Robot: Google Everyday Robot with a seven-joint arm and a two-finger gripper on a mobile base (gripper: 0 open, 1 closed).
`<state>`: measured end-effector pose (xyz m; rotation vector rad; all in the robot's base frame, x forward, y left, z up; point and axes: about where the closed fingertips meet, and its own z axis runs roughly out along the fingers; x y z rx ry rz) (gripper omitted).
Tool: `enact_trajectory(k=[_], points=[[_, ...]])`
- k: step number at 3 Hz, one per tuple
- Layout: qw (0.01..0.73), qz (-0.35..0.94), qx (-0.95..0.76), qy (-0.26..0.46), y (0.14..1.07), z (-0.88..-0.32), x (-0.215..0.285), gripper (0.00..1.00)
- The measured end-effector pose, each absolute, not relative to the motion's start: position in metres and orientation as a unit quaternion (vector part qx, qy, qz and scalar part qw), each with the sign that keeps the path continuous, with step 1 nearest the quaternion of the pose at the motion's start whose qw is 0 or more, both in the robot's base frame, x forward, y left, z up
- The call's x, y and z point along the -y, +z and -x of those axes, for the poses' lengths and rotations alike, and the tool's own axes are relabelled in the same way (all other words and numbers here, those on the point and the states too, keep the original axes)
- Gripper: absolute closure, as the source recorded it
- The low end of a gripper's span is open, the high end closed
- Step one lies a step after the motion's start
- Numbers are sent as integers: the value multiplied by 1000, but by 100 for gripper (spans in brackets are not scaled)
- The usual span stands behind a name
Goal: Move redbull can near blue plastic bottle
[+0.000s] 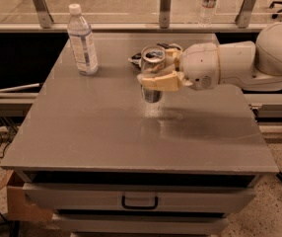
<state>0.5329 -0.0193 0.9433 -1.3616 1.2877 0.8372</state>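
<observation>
The redbull can, slim and silver-blue with a shiny top, is held upright in my gripper, lifted a little above the grey table near its middle. The cream fingers are shut around the can's body; the white arm reaches in from the right. The blue plastic bottle, clear with a white cap and pale label, stands upright at the table's far left, well to the left of the can.
A dark blue snack bag lies behind the can, mostly hidden by the gripper. A second bottle stands beyond the glass rail at the back. A drawer with a handle sits under the tabletop.
</observation>
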Motion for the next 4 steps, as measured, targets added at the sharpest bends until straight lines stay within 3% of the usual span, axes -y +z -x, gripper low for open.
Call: enact_trajectory(k=[4], points=[[555,569,-510,327,987,-635,-24,100]])
